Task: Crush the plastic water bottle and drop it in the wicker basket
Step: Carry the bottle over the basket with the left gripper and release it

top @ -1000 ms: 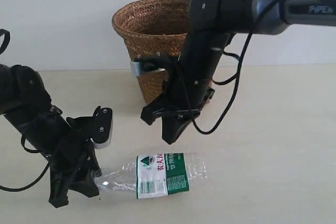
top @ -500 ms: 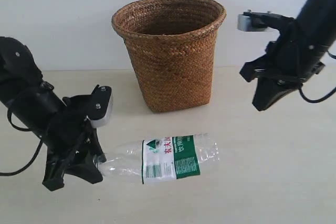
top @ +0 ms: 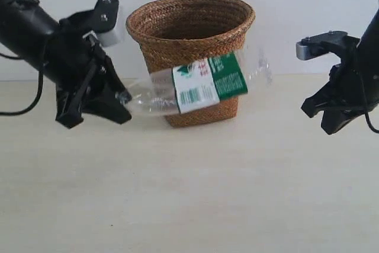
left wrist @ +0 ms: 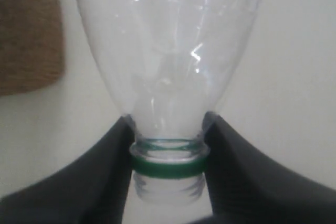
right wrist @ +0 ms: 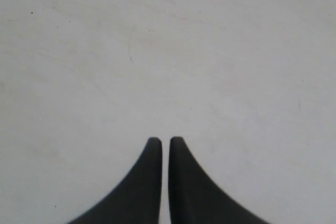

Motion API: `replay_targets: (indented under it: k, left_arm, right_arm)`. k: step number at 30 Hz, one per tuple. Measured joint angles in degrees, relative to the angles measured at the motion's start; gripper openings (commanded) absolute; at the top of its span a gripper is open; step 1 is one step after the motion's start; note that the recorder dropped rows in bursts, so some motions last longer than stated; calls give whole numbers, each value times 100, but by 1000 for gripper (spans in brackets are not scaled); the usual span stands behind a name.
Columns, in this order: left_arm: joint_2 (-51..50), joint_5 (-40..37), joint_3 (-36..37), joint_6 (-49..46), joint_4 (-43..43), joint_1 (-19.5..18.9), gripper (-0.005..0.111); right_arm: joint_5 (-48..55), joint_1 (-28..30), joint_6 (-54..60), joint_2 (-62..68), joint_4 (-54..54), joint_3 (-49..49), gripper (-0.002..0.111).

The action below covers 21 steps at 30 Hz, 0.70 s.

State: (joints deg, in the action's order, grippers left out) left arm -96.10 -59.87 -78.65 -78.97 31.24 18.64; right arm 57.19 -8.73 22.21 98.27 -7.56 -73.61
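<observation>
My left gripper is shut on the neck of the plastic water bottle, which hangs in the air in front of the wicker basket, tilted with its base up to the right near the rim. In the left wrist view the black fingers clamp the neck at the green cap ring of the plastic water bottle; no cap shows. The wicker basket shows to one side there. My right gripper hovers off to the right, shut with nothing in it; the same right gripper shows above bare table.
A pale tabletop spreads under both arms, with a white wall behind the basket. The right arm's black links and cable stand at the right edge of the exterior view.
My left gripper has lifted the bottle from the table up to the basket's front. The right arm has pulled away to the far right and stayed at about the same height.
</observation>
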Motion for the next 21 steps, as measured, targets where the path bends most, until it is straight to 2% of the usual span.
replay_targets:
  k: [3, 5, 7, 9, 12, 13, 14, 16, 18, 21]
  left_arm:
    - [9, 565, -401, 257, 69, 0, 4]
    - [-37, 1146, -675, 372, 298, 0, 4]
    - [-190, 1891, -1014, 409, 733, 0, 10]
    - [-418, 2449, -1395, 250, 1145, 0, 29]
    - [-910, 2690, -1907, -37, 1466, 0, 76]
    - [-1065, 2703, -2039, -83, 1509, 0, 88]
    - [-1198, 2716, -2137, -97, 1523, 0, 96]
    - [-1362, 2771, -2217, -97, 1532, 0, 99]
    - [-1411, 2880, -2238, -23, 1537, 0, 96]
    - [-1386, 2918, -2264, 32, 1537, 0, 81]
  right_arm:
    - [-168, 0, -24, 0, 0, 0, 0]
    - [-219, 0, -35, 0, -12, 0, 0]
    - [-256, 0, -35, 0, -45, 0, 0]
    - [-256, 0, -35, 0, -79, 0, 0]
    - [-220, 0, -35, 0, -191, 0, 0]
    - [-188, 0, -35, 0, -247, 0, 0]
    - [-177, 0, -35, 0, -306, 0, 0]
    - [-164, 0, -35, 0, -375, 0, 0]
    - [-154, 0, -22, 0, -412, 0, 0]
    - [-167, 0, -22, 0, -439, 0, 0]
